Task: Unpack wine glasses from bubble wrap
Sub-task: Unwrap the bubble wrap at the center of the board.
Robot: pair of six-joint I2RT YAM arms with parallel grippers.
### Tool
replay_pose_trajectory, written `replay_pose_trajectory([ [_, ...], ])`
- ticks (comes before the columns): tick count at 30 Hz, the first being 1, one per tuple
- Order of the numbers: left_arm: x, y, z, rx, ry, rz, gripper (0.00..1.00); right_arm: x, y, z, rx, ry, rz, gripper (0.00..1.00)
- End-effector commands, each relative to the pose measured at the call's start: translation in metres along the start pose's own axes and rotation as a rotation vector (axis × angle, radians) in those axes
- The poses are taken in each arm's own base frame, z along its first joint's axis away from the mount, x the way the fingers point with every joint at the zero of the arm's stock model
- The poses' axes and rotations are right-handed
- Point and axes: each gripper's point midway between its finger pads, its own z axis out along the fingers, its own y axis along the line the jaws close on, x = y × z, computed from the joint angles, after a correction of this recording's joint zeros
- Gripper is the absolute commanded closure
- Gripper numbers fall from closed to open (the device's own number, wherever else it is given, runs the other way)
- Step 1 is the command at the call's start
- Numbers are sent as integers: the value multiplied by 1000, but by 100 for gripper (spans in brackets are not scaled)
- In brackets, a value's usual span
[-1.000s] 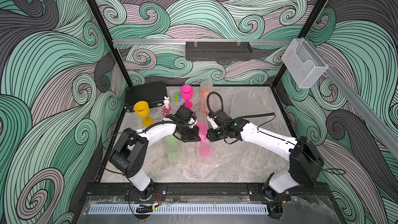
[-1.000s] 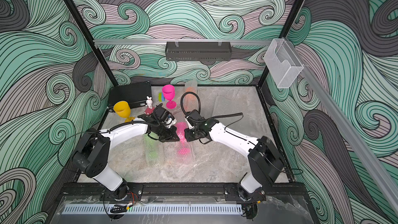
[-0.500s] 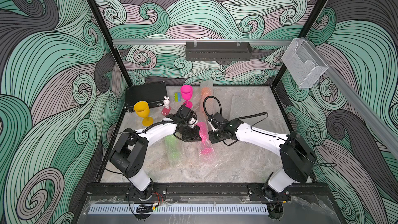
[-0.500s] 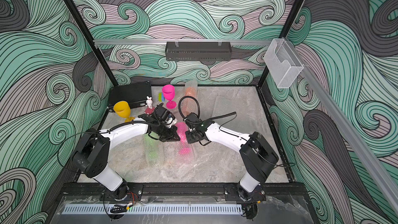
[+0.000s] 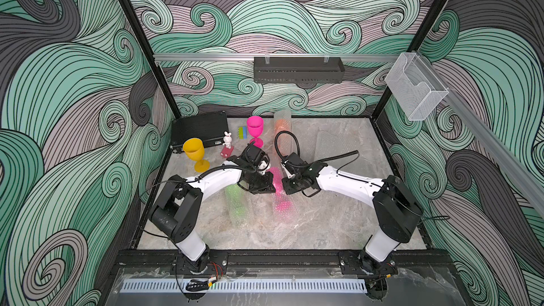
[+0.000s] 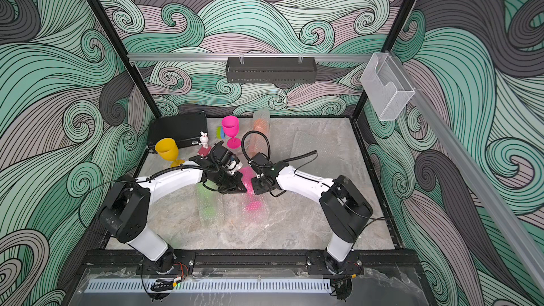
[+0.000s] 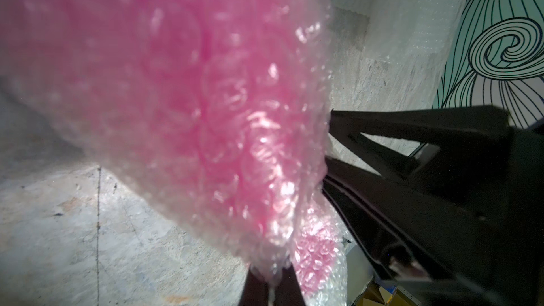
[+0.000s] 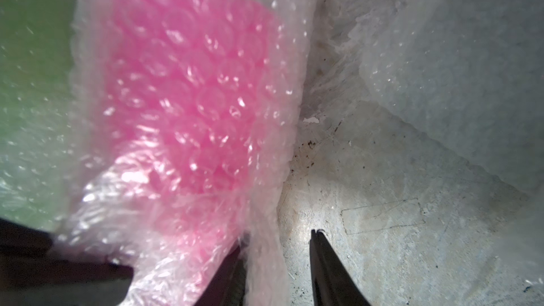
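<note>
My left gripper (image 7: pixel 270 287) is clamped shut on a crumpled part of the wrap (image 5: pixel 281 201) rolled around a pink glass (image 8: pixel 182 98), which shows only as a pink blur through the bubbles. The roll lies mid-table between my two arms. Its long axis runs from behind the spot where the grippers meet toward the front edge of the table (image 5: pixel 323 225). I hold the wrap's side partway along the roll, and in the left wrist view that part looks raised off the marble. My right gripper (image 8: pixel 278 239) stands just across the same part, jaws partly apart and gripping nothing. The wrap's loose side edge lies in the gap against one finger (image 8: pixel 232 272), while the other finger is clear of it over bare table. Both arms are about equally near, but only the right has free jaws, so I judge the next pull is its own: close on that edge and draw it sideways, across the roll's axis and away from my left, to open the tube. Pulling along the axis would likely just drag the whole roll. A green roll (image 5: pixel 235 201) lies just beside, on my left arm's side. The other pink glass (image 5: pixel 255 128) and a yellow glass (image 5: pixel 194 151) stand unwrapped at the back.
</note>
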Motion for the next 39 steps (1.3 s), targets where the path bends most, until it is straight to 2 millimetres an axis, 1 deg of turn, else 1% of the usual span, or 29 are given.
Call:
replay_pose_trajectory([
  [1,0,-17,-7,32,7,44,100,-21,-8,-1,28,-46,1,64],
  [5,1,-17,-5,39,21,48,100,-31,-7,4,24,-49,0,64],
  [9,2,-17,-4,43,22,52,100,-37,0,5,-13,-63,5,63],
  [12,2,-17,-3,41,21,51,100,-34,11,6,-72,-56,-6,61],
  [16,0,-17,-4,38,11,56,100,-22,13,10,-87,-46,2,58],
  [20,1,-17,-3,42,19,56,100,-27,11,10,-89,-66,22,58],
  [26,4,-17,-3,49,30,62,100,-44,15,6,-105,-93,36,65],
  [29,5,-17,-2,52,33,65,100,-48,12,9,-114,-92,62,72],
  [31,6,-16,-2,54,39,65,100,-49,7,10,-119,-87,89,75],
  [33,8,-17,-3,56,41,69,100,-55,6,7,-132,-116,106,76],
  [35,9,-17,-4,57,42,76,100,-56,3,5,-123,-120,118,79],
  [39,10,-15,-3,50,52,82,100,-55,-1,4,-137,-120,149,88],
])
